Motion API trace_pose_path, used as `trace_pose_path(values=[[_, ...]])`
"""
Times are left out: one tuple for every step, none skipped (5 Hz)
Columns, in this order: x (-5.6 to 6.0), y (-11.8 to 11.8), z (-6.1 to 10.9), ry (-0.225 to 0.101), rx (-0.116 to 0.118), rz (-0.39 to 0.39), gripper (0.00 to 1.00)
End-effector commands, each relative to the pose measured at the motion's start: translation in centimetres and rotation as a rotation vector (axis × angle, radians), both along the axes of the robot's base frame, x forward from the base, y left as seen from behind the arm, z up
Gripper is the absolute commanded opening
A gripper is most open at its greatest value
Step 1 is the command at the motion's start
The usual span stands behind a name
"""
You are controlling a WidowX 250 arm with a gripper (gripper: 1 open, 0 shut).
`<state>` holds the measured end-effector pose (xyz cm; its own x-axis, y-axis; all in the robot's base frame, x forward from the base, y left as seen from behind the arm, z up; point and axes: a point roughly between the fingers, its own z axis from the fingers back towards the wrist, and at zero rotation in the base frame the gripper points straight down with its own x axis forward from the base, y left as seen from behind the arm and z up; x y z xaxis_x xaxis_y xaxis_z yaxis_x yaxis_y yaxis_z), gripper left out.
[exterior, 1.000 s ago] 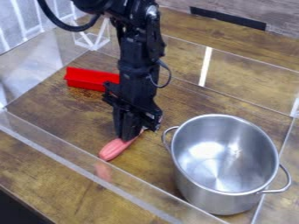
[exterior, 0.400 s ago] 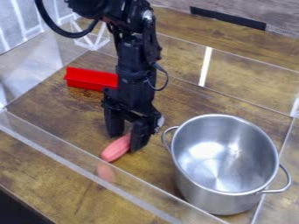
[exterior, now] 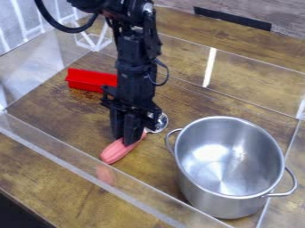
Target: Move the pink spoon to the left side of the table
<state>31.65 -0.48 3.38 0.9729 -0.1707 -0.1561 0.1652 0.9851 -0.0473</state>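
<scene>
The pink spoon (exterior: 116, 152) lies on the dark wooden table (exterior: 48, 125), near the front wall and just left of the pot. Its salmon handle shows; the shiny metal bowl at the far end shows just right of the gripper. My gripper (exterior: 128, 136) points straight down onto the spoon's upper end. Its black fingers are drawn in close around the handle, and the spoon still rests on the wood.
A steel pot (exterior: 230, 165) stands right of the gripper, its handle almost touching the fingers. A bright red block (exterior: 86, 80) lies behind on the left. Low clear acrylic walls (exterior: 66, 153) border the table, the front one close to the spoon.
The gripper's fingers spread wide astride the spoon's end, then closed in on the handle. The arm has stayed over the same spot and the spoon has not shifted.
</scene>
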Motion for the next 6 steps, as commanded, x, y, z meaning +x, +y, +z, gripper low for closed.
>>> trace_pose_path(values=[[0.96, 0.13, 0.96, -0.039, -0.007, 0.005, 0.0], [0.64, -0.14, 0.59, -0.024, -0.023, 0.012, 1.0], [0.3, -0.43, 0.42, -0.008, -0.037, 0.015, 1.0], [0.36, -0.33, 0.92, 0.001, -0.036, 0.015, 0.0], [0.45, -0.27, 1.33, 0.006, -0.034, 0.014, 0.0], [0.53, -0.44, 1.29, 0.009, -0.034, 0.006, 0.0]])
